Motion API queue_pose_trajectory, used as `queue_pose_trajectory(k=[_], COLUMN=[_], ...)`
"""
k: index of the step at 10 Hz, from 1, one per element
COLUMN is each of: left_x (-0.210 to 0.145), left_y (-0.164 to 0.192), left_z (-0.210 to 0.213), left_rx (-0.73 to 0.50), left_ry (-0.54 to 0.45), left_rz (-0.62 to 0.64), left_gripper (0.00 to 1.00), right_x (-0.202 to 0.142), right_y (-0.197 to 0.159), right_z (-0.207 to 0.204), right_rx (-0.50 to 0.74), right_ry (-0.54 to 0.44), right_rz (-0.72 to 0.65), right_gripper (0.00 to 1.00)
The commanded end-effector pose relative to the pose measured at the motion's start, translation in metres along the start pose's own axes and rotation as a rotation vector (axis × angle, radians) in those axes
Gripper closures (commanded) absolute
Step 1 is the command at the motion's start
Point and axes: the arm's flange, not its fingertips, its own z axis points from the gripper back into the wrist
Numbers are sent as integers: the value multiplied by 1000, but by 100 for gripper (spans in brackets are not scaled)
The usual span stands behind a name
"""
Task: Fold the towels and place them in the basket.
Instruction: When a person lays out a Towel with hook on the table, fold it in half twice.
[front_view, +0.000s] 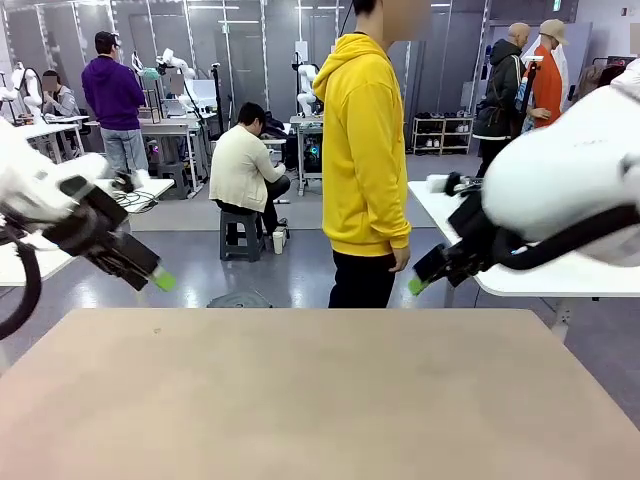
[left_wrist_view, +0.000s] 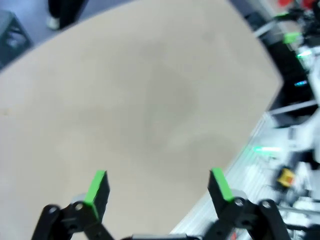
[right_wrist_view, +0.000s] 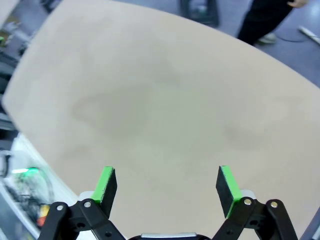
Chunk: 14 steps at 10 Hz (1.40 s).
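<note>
The towels and the basket are out of view. My left gripper (front_view: 160, 279) hangs above the table's left far corner, and in the left wrist view this gripper (left_wrist_view: 159, 182) is open with nothing between its green pads. My right gripper (front_view: 418, 284) hangs above the right far corner, and in the right wrist view the gripper (right_wrist_view: 167, 182) is likewise open over bare tabletop. A person in a yellow hoodie (front_view: 362, 150) stands at the far side of the table, arms down.
The beige table (front_view: 320, 400) spreads across the foreground. Its far edge (front_view: 300, 311) lies just in front of the person. Behind are other tables, seated and standing people, and a white table (front_view: 560, 275) at the right.
</note>
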Motion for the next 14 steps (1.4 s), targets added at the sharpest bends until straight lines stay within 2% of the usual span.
queue_pose_trajectory(k=[1, 3, 5, 6, 7, 9, 11, 12, 13, 14], left_x=[-23, -71, -119, -146, -178, -223, -237, -235, -250, -250], left_y=[44, 86, 120, 136, 152, 176, 179, 176, 180, 180], left_z=[51, 111, 153, 169, 189, 218, 233, 231, 227, 227], left_rx=[-239, -407, -523, -573, -581, -547, -524, -557, -514, -514], left_ry=[-28, -120, -221, -279, -335, -424, -473, -477, -457, -457], left_rz=[149, 239, 280, 281, 290, 375, 403, 362, 421, 421], left_gripper=[0, 0, 0, 0, 0, 0, 0, 0, 0, 0], right_x=[-26, -70, -116, -141, -168, -198, -203, -200, -216, -216], right_y=[-60, -107, -149, -165, -178, -189, -190, -191, -195, -195], right_z=[54, 99, 127, 139, 153, 175, 185, 181, 184, 184], right_rx=[236, 490, 676, 718, 742, 730, 701, 652, 722, 722], right_ry=[-49, -140, -272, -310, -353, -400, -423, -407, -407, -407], right_rz=[-155, -263, -368, -381, -413, -455, -471, -501, -494, -494], right_gripper=[0, 0, 0, 0, 0, 0, 0, 0, 0, 0])
